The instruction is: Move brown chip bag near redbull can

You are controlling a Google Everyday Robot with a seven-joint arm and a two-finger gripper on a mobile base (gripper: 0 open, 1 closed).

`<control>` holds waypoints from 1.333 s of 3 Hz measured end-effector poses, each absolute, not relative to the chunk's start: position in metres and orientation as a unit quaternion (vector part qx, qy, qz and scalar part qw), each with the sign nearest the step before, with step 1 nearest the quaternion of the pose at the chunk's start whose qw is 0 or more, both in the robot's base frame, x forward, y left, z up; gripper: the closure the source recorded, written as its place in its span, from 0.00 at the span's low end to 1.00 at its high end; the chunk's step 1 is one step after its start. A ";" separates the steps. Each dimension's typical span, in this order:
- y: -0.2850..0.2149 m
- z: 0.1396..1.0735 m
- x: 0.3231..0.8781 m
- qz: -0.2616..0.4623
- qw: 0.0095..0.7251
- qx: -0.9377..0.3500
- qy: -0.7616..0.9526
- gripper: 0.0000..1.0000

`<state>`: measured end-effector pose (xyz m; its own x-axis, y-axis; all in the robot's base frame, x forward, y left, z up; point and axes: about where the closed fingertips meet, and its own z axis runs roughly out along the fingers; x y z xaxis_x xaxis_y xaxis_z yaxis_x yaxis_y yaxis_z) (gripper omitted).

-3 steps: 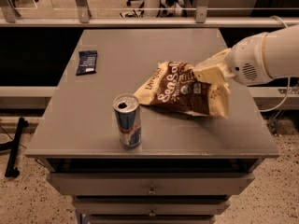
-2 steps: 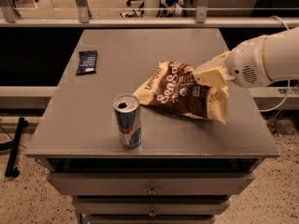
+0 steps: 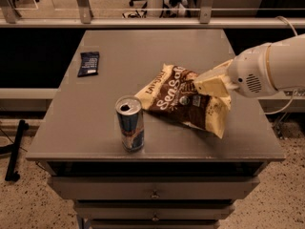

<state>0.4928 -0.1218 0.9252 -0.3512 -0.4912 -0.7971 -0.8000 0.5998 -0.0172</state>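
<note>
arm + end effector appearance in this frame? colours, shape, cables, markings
Arm: smooth white, thick rounded cylinder with a round patch of small vent holes; no lettering visible. End effector: pale cream, wedge-shaped, over the table's right side at the brown chip bag. Thin light cable loops above the arm.

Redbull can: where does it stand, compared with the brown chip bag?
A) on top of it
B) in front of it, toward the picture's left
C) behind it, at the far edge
B: the redbull can stands upright nearer the front edge of the table than the brown chip bag; the end effector is at the bag's right end.
</note>
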 end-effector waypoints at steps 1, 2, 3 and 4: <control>-0.104 0.916 0.480 0.215 0.382 -0.405 0.802 1.00; -0.092 0.911 0.474 0.229 0.370 -0.405 0.804 1.00; -0.084 0.913 0.471 0.238 0.365 -0.406 0.803 1.00; -0.080 0.915 0.469 0.243 0.360 -0.405 0.805 1.00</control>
